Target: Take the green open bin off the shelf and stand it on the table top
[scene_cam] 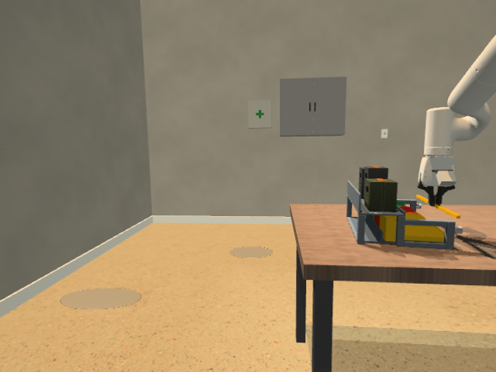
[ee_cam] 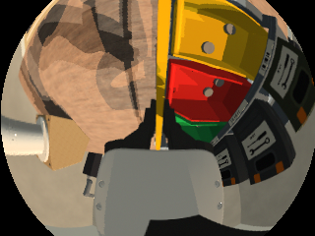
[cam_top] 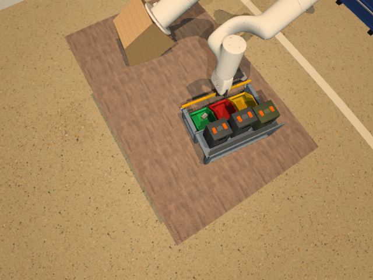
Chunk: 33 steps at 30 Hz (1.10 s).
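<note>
Fingers of the gripper (scene_cam: 435, 203) (ee_cam: 159, 110): closed on yellow bar (cam_top: 199, 100) (scene_cam: 447, 211) (ee_cam: 161, 44), raised above shelf (cam_top: 189, 124) (scene_cam: 400, 231). Green open bin (cam_top: 200, 121) (ee_cam: 202, 129): below and to one side, on the shelf, beside red bin (cam_top: 222, 109) (ee_cam: 204, 93).
</note>
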{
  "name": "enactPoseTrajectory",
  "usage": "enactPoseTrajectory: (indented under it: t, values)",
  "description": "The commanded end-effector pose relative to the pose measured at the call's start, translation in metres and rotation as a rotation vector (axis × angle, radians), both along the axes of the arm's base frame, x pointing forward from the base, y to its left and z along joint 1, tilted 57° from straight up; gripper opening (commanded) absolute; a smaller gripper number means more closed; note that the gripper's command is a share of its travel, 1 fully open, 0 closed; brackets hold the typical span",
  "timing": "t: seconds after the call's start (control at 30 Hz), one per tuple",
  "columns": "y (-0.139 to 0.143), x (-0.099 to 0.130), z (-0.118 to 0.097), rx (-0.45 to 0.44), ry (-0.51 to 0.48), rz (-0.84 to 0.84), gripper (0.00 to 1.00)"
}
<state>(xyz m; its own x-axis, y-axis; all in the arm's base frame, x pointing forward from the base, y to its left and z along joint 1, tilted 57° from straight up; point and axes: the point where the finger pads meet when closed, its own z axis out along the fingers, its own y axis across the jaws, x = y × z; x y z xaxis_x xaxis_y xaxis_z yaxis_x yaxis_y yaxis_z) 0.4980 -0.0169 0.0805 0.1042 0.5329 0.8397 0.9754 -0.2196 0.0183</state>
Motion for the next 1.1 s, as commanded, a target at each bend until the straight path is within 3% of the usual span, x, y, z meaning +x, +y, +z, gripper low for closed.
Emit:
enactPoseTrajectory:
  t: [0.0, 0.67, 0.83, 1.07]
  values:
    - [-0.001, 0.0, 0.0, -0.001, -0.001, -0.001, 0.0]
    - [0.001, 0.001, -0.001, -0.001, -0.001, -0.001, 0.0]
    - [0.01, -0.038, -0.002, -0.001, -0.001, -0.001, 0.0]
    - [0.01, -0.038, -0.002, -0.001, -0.001, -0.001, 0.0]
